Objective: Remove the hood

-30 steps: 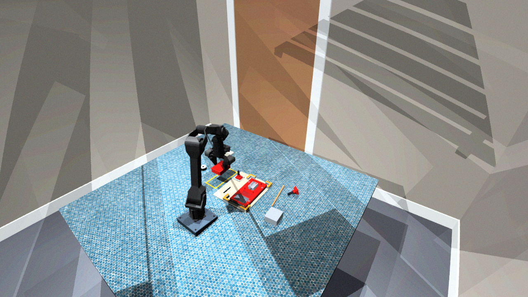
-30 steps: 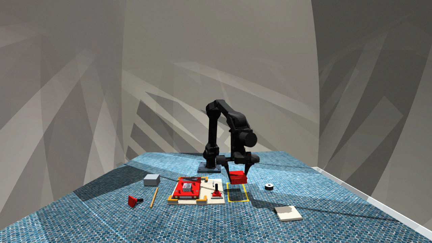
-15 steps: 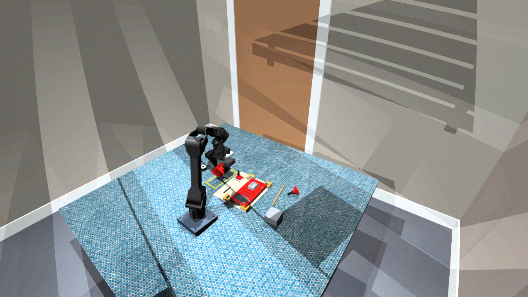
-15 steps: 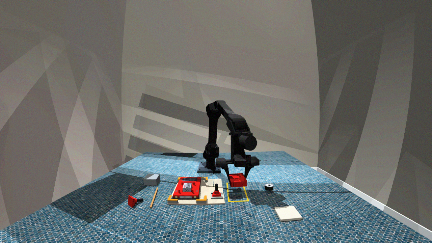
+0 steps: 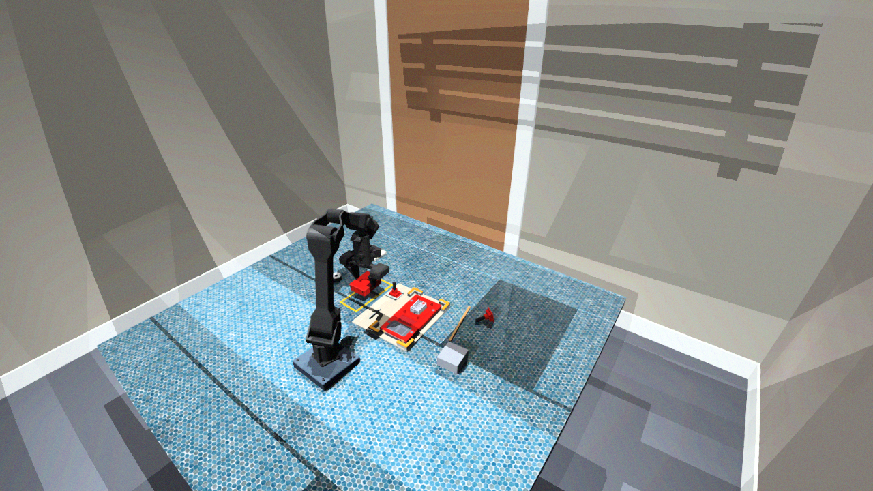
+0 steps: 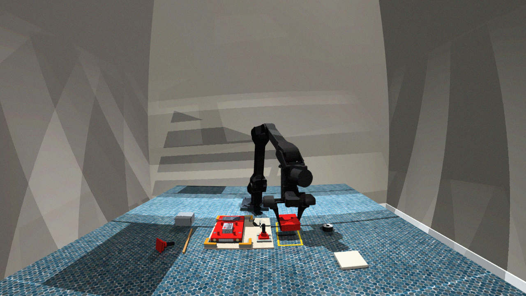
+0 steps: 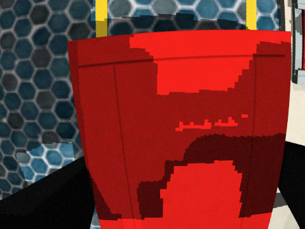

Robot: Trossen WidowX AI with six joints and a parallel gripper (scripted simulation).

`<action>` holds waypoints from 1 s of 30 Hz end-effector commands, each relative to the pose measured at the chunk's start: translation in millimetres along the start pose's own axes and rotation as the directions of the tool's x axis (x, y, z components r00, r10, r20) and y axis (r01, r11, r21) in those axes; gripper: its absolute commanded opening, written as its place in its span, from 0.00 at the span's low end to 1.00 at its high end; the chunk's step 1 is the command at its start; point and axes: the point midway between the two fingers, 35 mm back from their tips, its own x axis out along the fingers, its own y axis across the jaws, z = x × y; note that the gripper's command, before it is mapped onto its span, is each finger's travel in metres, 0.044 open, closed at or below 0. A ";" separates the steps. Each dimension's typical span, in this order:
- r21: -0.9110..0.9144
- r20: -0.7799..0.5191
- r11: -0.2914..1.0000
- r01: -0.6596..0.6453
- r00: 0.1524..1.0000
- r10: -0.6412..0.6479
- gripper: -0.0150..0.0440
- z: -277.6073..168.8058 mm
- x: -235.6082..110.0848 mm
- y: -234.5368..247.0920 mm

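Top view: hood (image 5: 361, 284) is off the toy car (image 5: 410, 315) and held by the end effector (image 5: 365, 281) at the far end of the yellow marked area (image 5: 352, 301), centred between the side lines of the outline.
Exterior view: end effector (image 6: 288, 220) is clamped on the hood (image 6: 287, 222), fingers spread wide across its flanks; hood hangs over the far end of the marked area (image 6: 289, 238), and whether it touches the surface (image 6: 386, 239) cannot be told.
Wrist view: hood (image 7: 182, 144) fills the frame; only the far part of the marked area (image 7: 101, 0) shows beyond it.
Progress: removal and transfer judged done.
Remaining: set-down inside the outline, release, withdrawal clear of all contact.
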 end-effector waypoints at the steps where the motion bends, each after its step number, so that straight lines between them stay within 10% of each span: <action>1: -0.001 -0.001 1.000 0.004 1.000 -0.004 0.25 -1.0 4.9 -1.0; 30: -0.001 -0.001 1.000 0.004 1.000 -0.004 0.25 -1.9 19.9 -1.3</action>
